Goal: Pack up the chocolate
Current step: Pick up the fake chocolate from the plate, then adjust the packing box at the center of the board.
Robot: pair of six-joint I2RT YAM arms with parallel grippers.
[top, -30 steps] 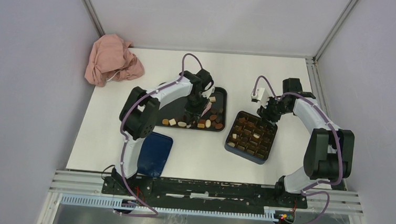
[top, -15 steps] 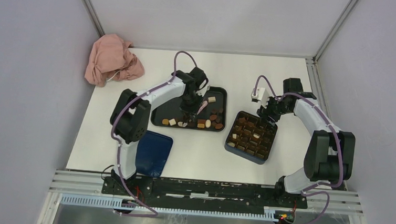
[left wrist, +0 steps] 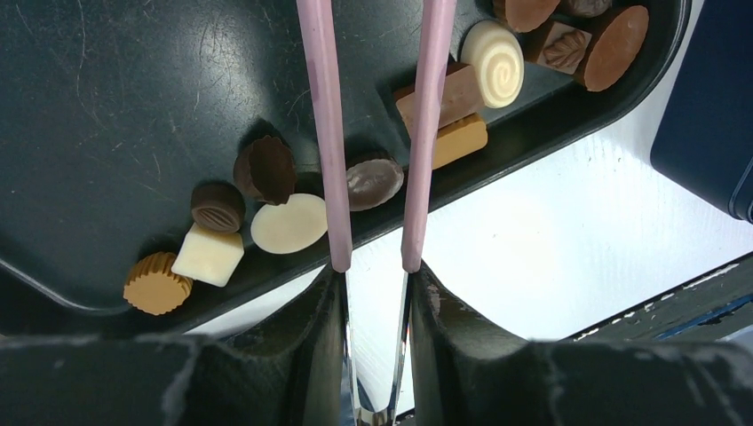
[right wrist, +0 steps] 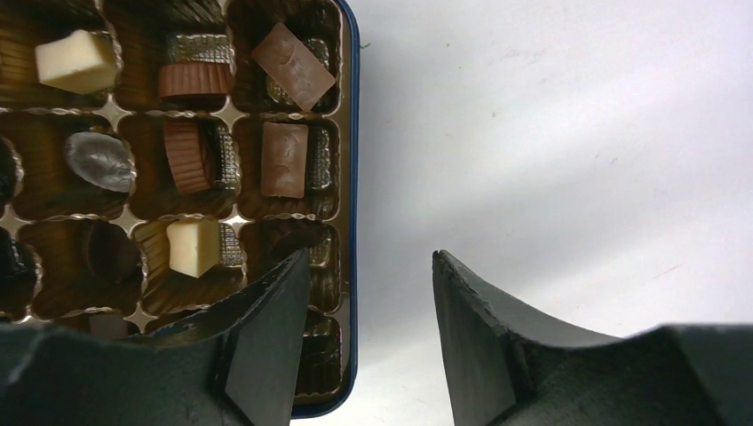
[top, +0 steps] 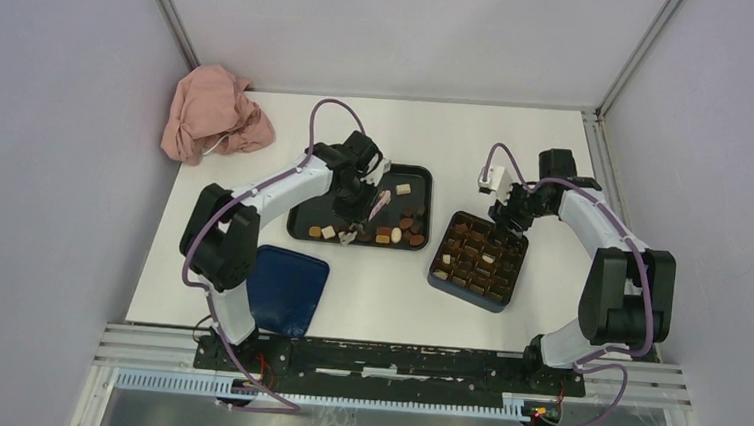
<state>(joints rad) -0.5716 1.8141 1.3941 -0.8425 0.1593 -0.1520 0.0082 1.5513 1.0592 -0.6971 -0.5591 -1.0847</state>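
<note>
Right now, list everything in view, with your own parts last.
chocolate: many pieces, dark brown, tan and cream, loose on the tray; more sit in the box's cells
tray: one, black, mid-table
box: one, dark blue with a brown grid insert, right of the tray
lid: one, dark blue, near the left arm's base
tongs: one pair, pink, over the tray
cloth: one, pink, crumpled at the far left corner
table: one, white
left end effector: black, clamped on the tongs
right end effector: black, open and empty, over the box's edge
</note>
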